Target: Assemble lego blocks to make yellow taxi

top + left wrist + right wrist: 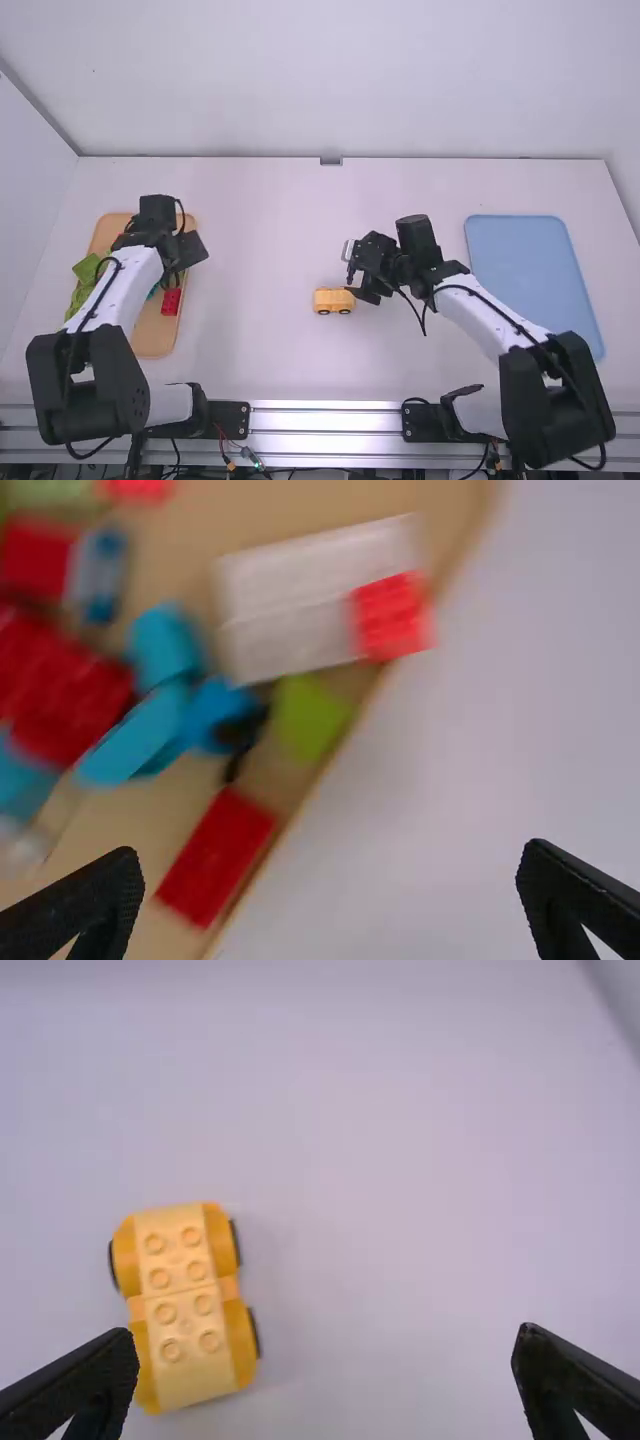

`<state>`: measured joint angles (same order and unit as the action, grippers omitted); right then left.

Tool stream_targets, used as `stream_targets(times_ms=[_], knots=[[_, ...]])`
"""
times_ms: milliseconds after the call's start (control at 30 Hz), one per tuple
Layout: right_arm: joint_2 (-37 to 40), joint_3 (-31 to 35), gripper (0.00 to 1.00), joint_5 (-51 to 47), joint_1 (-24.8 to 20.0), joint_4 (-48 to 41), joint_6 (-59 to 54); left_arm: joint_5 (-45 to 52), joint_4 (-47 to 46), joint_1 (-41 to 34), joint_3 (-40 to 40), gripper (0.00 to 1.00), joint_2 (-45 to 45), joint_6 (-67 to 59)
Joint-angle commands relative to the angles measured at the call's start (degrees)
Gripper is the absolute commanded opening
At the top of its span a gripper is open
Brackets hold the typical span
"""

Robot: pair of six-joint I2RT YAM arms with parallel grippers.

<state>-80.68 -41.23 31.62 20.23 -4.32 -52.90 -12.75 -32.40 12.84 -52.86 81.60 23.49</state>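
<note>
Metal rails point(320, 408) run along the near side, anchoring the 2 arm bases so each arm can lean out over the white tabletop point(265, 240). Beyond them, near the middle, stands the yellow car point(335, 301), presumably the taxi under construction. It sits upright on its dark wheels, its 8 visible studs facing up, which suits pressing more pieces on from above.

Near its right end is the right gripper point(368, 290), well above the table, with its fingers point(75, 1385) spread wide and nothing between them; whether they touch the car I cannot tell. That closeness would let it steady or grip the body, though it would need to come down and line up first.

The blue tray point(530, 280) lies well to the right, perhaps meant for the finished taxi. To the left, the orange tray point(153, 347) gathers the loose pieces, including a red block point(218, 858) near its edge. Above it hangs the left gripper point(330, 852), released and holding nothing, well placed for picking. Farther along, a small red block point(390, 617) lies against white pieces point(290, 595), so a grasp there could nudge its neighbours.
</note>
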Motion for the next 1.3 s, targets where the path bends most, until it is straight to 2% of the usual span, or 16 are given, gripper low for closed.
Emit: stream_targets(times_ms=[0, 33, 100, 233, 367, 433, 500, 800, 1067, 1167, 1200, 1233, 1267], knots=[[3.8, -0.1, 0.99, -0.7, 0.0, 0.9, 0.4, -4.7, -3.9, 7.3, 0.0, 0.99, -1.4, 13.3], [5.0, -0.1, 0.99, -0.6, 0.0, 1.6, 0.3, -3.6, -6.3, 11.7, 0.0, 0.99, -1.5, 14.7], [5.7, -0.1, 0.99, -0.6, 0.0, 2.4, 0.4, -0.9, -7.3, 16.0, 0.0, 0.99, -1.4, 14.1], [6.1, -0.1, 0.99, -0.6, 0.0, 4.2, 0.4, 14.8, -7.7, 30.9, 0.0, 0.99, -0.9, 3.3], [6.1, -0.1, 0.99, -0.6, 0.0, 4.2, -0.1, 21.3, -8.3, 43.1, -1.0, 0.99, 0.0, -0.9], [6.1, -0.1, 0.99, -0.4, 0.0, 4.5, 0.0, 27.0, -11.9, 49.0, -2.9, 0.99, 1.8, -5.9], [6.1, -0.1, 0.99, -0.5, 0.0, 4.5, 0.0, 28.3, -15.1, 52.5, -4.9, 0.99, 4.5, -9.7], [6.1, -0.1, 0.98, -0.4, 0.0, 4.3, 0.0, 25.4, -11.2, 53.2, -8.6, 0.99, 15.1, -9.8], [6.1, -0.1, 0.99, -0.4, 0.0, 5.4, 0.0, 25.2, -10.5, 53.2, -8.6, 0.99, 17.3, -13.4], [6.1, -0.1, 0.99, -0.4, 0.0, 5.6, 0.0, 25.2, -10.6, 53.2, -8.6, 0.77, 17.3, -13.5], [6.1, -0.1, 0.99, -0.4, 0.0, 5.6, 0.0, 25.2, -10.7, 53.2, -8.6, 0.62, 17.3, -13.5], [6.1, -0.1, 0.99, -0.4, 0.0, 5.6, 0.0, 25.2, -10.7, 53.2, -8.6, 0.59, 17.3, -13.4], [6.1, -0.1, 0.99, -0.4, 0.0, 5.4, 0.0, 25.1, -10.9, 53.2, -8.6, 0.49, 17.3, -12.2]])
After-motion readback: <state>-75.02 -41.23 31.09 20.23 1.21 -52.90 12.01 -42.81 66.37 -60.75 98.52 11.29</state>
